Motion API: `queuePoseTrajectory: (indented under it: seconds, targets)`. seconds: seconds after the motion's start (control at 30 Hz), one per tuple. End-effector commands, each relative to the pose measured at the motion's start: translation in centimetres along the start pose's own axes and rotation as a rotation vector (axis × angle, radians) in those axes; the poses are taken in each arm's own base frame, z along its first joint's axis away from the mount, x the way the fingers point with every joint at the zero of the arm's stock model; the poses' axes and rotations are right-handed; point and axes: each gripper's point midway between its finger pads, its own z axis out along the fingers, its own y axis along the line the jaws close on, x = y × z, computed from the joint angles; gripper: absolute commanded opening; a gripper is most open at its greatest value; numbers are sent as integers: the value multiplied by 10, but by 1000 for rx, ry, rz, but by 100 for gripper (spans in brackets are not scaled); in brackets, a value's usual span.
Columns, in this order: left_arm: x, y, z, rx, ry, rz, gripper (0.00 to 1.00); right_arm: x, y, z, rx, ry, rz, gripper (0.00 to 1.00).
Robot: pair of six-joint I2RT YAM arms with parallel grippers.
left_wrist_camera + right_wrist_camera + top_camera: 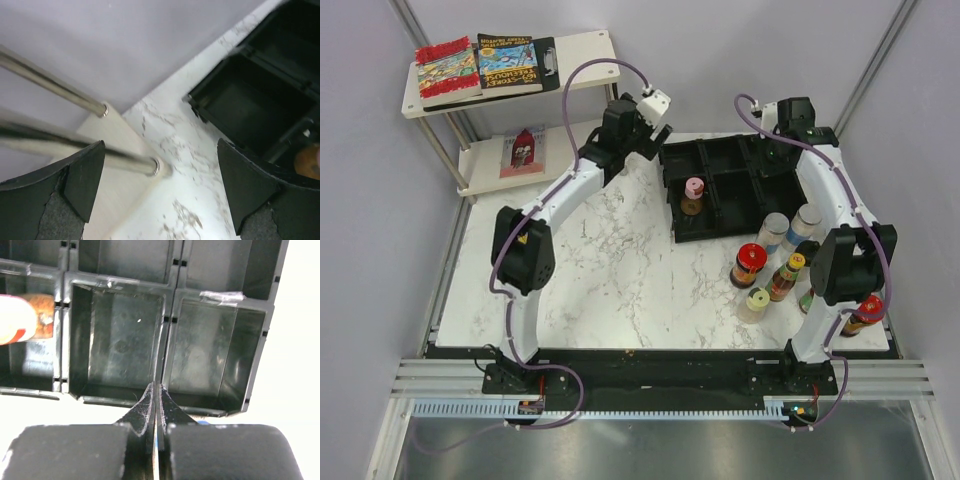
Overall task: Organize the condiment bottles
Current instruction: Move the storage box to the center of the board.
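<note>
1. the left pincer (159, 152) is released, its fingers spread wide with nothing between them. it hangs over the surface (600, 270) by the tray's (666, 165) far-left corner, seemingly free for a pick.
2. the right pincer (156, 392) is clenched on nothing, its tips pressed together above two empty compartments.
3. one pink-capped bottle (693, 193) stands in a front-left compartment. the other condiment bottles (750, 262) cluster upright on the surface just off the tray's near right, within the right arm's reach. most of the sorting looks undone.
</note>
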Motion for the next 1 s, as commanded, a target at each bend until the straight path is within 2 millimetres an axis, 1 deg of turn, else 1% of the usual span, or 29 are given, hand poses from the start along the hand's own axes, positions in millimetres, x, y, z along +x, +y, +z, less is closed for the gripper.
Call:
queuePoseTrajectory:
  seconds: [0.0, 0.03, 0.07, 0.1, 0.13, 0.17, 0.2, 0.23, 0.27, 0.3, 0.33, 0.37, 0.5, 0.57, 0.67, 0.73, 0.77, 0.8, 0.83, 0.87, 0.9, 0.93, 0.97]
  targets:
    - [-2, -11, 48, -5, -59, 93, 99, -7, 10, -29, 1, -51, -36, 0]
    - [1, -15, 56, 2, -56, 103, 99, -8, 11, -35, 3, -63, -44, 0]
    - [2, -17, 61, 7, -61, 106, 99, -5, 12, -34, 0, -54, -47, 0]
    - [-8, -18, 65, 12, -89, 111, 99, -4, 12, -35, 1, -54, -46, 0]
    - [6, -26, 78, 22, -71, 123, 99, -4, 12, -39, 2, -58, -49, 0]
    - [6, -30, 82, 23, -76, 129, 99, -2, 11, -39, 3, -55, -51, 0]
    - [1, -28, 87, 12, -91, 135, 99, -1, 13, -40, 0, -56, -52, 0]
    - [14, -36, 98, 19, -74, 148, 99, -1, 13, -43, 1, -62, -54, 0]
    - [19, -38, 104, 13, -66, 153, 99, 1, 15, -43, -4, -57, -58, 1]
    - [14, -36, 107, 0, -78, 158, 99, 0, 16, -46, -7, -63, -59, 1]
    - [18, -37, 111, -3, -72, 177, 99, 3, 17, -45, -8, -57, -59, 1]
    - [29, -40, 118, -8, -56, 187, 99, 4, 16, -47, -8, -57, -65, 1]
    - [54, -48, 128, 4, -14, 228, 99, 7, 19, -46, -14, -50, -70, 1]
    - [61, -51, 129, 10, -2, 241, 99, 11, 20, -42, -17, -37, -66, 1]
    - [74, -56, 124, 33, 28, 246, 99, 14, 21, -35, -21, -22, -61, 1]
    - [81, -60, 113, 61, 49, 246, 99, 16, 21, -32, -21, -14, -58, 1]
    - [99, -69, 109, 92, 83, 248, 98, 17, 20, -29, -18, -7, -56, 1]
    - [103, -71, 104, 104, 93, 244, 98, 17, 19, -26, -12, -5, -53, 1]
    - [96, -69, 97, 104, 86, 236, 98, 17, 18, -23, -9, -1, -51, 1]
    - [111, -75, 92, 126, 114, 233, 98, 17, 18, -21, -5, 1, -48, 1]
    - [113, -76, 87, 133, 122, 229, 97, 20, 16, -15, 3, 15, -44, 0]
    - [108, -74, 81, 130, 118, 218, 97, 18, 15, -13, 8, 16, -40, 0]
    - [116, -78, 77, 139, 123, 215, 97, 18, 14, -10, 10, 20, -38, 0]
